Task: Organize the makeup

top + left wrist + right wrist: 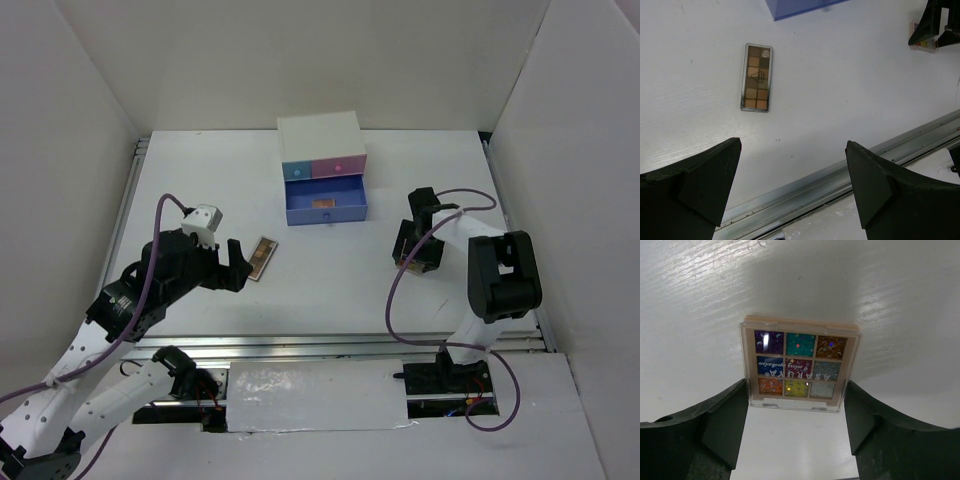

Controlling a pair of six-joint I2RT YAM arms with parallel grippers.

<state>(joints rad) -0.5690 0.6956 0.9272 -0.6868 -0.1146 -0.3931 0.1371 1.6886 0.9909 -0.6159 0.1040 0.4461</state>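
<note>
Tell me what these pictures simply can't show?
- Square multicolour glitter palette: in the top view the right arm's jaws cover nearly all of it.
- Right wrist view: whether those jaws press its sides or just flank them is unclear.
- Open purple-blue plastic drawer: the small brownish thing inside is too small to identify from above; the left wrist view's top edge cuts the drawer off.
</note>
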